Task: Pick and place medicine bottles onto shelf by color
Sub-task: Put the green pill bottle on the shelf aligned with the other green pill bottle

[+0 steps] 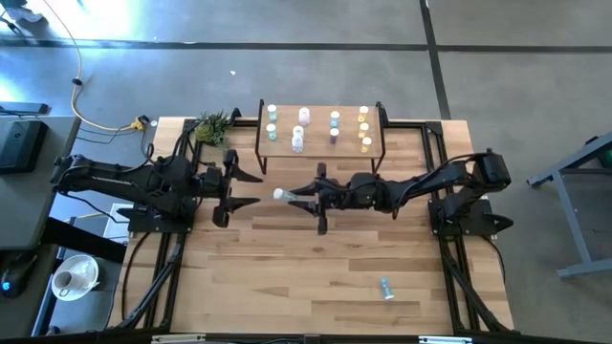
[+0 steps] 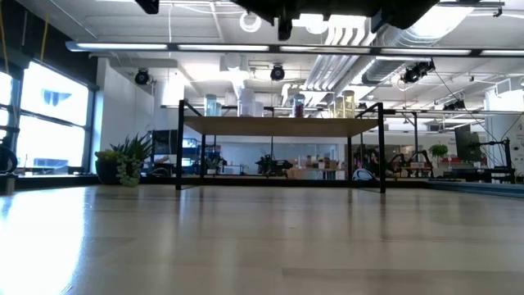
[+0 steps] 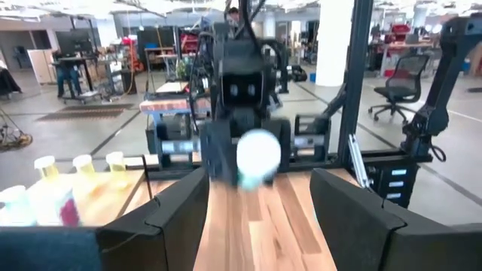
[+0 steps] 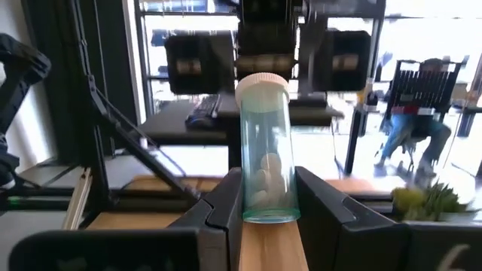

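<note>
The light-wood shelf [image 1: 320, 141] stands at the table's far middle and carries several small white-capped bottles [image 1: 301, 129]. It also shows in the low view [image 2: 278, 125]. My right gripper [image 1: 298, 195] is in front of the shelf, shut on a pale teal-green bottle [image 4: 265, 162] with a white cap. My left gripper [image 1: 247, 189] is open and empty just left of that bottle and faces its cap [image 3: 258, 154]. Another teal bottle [image 1: 386, 288] lies on its side on the table's near right. My right gripper pinches the bottle's base end [image 4: 268, 211] between its two fingers [image 4: 226, 207]. The fingers come level from the table's right and lie along the bottle. The bottle sticks out past the fingertips, cap toward my left gripper, lifted clear of the table.
A small potted plant [image 1: 212, 126] stands at the shelf's left, on the table's far left. The shelf's black legs [image 2: 178, 147] rise from the tabletop. Yellow-tinted bottles [image 3: 83, 177] stand at the shelf's right end. Bare wood lies across the near half.
</note>
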`<state>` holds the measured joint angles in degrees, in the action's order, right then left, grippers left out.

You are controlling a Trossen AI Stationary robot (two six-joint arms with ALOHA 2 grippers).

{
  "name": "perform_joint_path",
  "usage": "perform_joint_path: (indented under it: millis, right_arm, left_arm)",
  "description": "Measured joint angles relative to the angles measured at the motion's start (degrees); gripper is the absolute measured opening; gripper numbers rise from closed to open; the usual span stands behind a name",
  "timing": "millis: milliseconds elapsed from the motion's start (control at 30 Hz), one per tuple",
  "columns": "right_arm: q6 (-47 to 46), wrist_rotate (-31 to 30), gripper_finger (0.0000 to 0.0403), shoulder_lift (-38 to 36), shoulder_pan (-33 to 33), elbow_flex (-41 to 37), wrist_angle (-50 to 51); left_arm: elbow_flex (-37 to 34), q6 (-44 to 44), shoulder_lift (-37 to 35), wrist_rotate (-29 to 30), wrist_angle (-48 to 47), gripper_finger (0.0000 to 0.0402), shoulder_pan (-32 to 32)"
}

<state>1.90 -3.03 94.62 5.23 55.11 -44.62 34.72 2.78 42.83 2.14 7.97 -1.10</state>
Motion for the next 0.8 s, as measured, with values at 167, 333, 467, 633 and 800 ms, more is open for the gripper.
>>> perform_joint_path:
  millis: [167, 333, 467, 633, 800]
  right_arm:
    - [3.01, 0.22, 0.0081, -1.41, 0.00, 0.00, -2.99]
    - [5.07, 6.32, 0.0081, -1.39, -0.02, 0.00, -7.83]
    - [6.20, 9.53, 0.0081, -1.33, 0.00, 0.00, -10.31]
    - [8.16, 10.32, 0.0081, -1.02, -0.02, 0.00, -12.29]
    - [8.53, 10.58, 0.0088, 1.66, -0.02, 0.00, -15.79]
  left_arm:
    - [-0.04, 0.15, 0.02, -0.01, -1.31, 0.0223, 0.00]
    - [-4.26, 1.31, 1.06, 0.02, 4.64, 0.0223, -0.06]
    - [-10.69, 1.50, 1.04, -0.22, 16.11, 0.0223, -1.04]
    - [-16.72, -0.03, 0.97, -0.40, 30.01, 0.0223, -2.46]
    - [-17.90, -0.03, 1.69, -1.34, 32.69, 0.0223, -3.67]
